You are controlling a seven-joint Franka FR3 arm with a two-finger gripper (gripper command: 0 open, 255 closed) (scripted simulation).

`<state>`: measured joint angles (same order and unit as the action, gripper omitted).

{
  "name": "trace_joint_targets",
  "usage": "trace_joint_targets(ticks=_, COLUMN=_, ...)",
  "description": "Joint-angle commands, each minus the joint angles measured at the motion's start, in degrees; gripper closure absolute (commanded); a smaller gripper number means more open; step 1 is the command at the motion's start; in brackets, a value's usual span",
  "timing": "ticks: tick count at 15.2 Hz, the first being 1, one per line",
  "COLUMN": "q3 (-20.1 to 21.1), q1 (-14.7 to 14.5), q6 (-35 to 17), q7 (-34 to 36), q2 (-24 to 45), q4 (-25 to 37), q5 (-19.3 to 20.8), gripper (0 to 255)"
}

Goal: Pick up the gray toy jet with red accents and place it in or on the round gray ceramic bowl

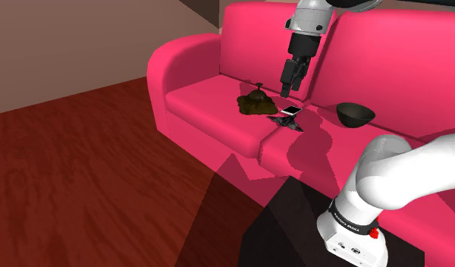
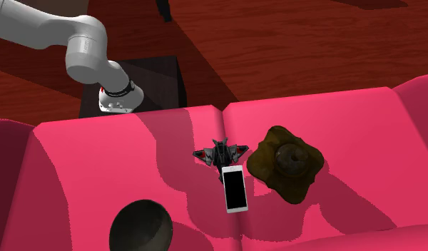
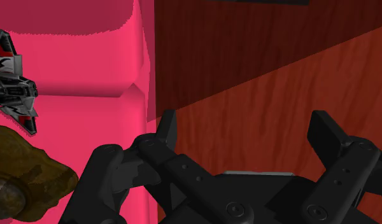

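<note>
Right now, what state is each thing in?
gripper: open, empty, above the sofa seat
toy jet: flat on the seat, not held
dark bowl: upright, empty
phone: lying flat, screen dark
brown lump: resting on the seat

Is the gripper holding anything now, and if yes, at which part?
Nothing is held. The gripper is open, with nothing between its fingers; the jet lies on the sofa.

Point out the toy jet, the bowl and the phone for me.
toy jet (image 2: 220, 154), second exterior view, middle of its body.
bowl (image 2: 139, 228), second exterior view, inner wall.
phone (image 2: 235, 190), second exterior view, black screen.
</note>
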<state>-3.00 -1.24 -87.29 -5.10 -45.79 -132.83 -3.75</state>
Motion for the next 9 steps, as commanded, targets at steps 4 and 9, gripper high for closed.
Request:
trace_joint_targets(ticks=4, q3=-2.7, q1=0.8, q6=-3.8, q7=-3.7, q2=1.9, q4=-2.3, q5=2.3, gripper=0)
trace_joint_targets(ticks=9, q3=-7.3, q1=2.0, q6=-10.5, q7=-9.7, q2=6.5, q4=-4.6, q5=5.9, gripper=0)
